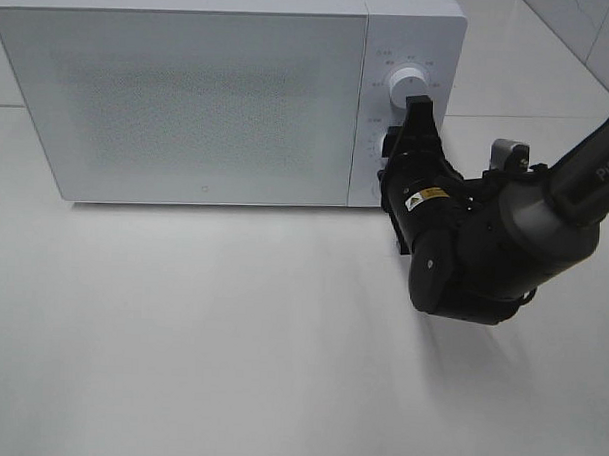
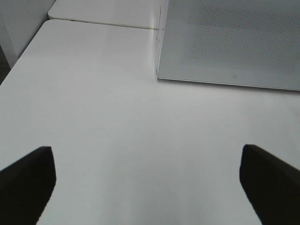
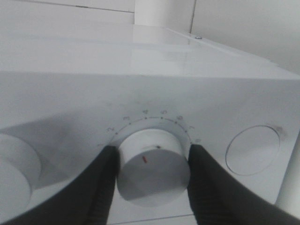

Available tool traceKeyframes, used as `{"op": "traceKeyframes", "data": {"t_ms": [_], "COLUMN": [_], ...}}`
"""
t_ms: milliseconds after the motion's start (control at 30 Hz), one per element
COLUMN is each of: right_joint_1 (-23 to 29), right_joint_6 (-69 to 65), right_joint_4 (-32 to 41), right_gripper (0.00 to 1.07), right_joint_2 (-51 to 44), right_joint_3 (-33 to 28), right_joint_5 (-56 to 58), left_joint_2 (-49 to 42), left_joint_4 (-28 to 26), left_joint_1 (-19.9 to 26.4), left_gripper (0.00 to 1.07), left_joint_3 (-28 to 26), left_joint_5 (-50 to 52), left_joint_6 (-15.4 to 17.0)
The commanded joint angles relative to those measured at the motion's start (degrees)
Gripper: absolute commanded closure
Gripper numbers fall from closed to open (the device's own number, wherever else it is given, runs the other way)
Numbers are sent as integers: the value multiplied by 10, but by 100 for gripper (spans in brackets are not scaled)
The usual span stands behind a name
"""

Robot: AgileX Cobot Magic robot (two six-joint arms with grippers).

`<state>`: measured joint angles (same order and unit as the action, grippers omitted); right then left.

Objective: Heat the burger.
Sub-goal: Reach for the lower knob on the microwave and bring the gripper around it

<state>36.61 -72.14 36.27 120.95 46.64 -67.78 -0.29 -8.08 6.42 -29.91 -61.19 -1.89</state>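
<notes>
The white desk [image 1: 230, 365] carries one white microwave [image 1: 189, 104], door shut; desk surface stretches before the microwave.

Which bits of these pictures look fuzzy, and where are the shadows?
Right wrist view: the right gripper's fingers hugging the knob look blurry. Left wrist view: the left gripper's fingers are dark blurs. High view: sharp, thin shadow under the microwave.

The right arm [image 1: 546, 201] reaches in from the right with its wrist bent. The right claw [image 3: 153, 154] is turned on edge, both fingers closed against the sides of a dial [image 3: 152, 171]. The left claw [image 2: 146, 161] hangs with its fingers spread wide apart.
</notes>
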Motion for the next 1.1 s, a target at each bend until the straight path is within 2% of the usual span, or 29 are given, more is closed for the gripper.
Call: {"op": "traceKeyframes", "data": {"t_ms": [33,1100], "right_joint_1": [3,3], "right_joint_6": [-92,-101], "right_joint_4": [-111,-115], "right_gripper": [107,105], "right_joint_2": [-5,-5], "right_joint_3": [25,25], "right_joint_5": [-43,-37], "left_joint_2": [-10,-10], "left_joint_4": [-1,-1], "left_joint_1": [1,1], "left_gripper": [5,5], "left_joint_3": [2,2], "left_joint_5": [4,4], "left_joint_6": [-1,-1]}}
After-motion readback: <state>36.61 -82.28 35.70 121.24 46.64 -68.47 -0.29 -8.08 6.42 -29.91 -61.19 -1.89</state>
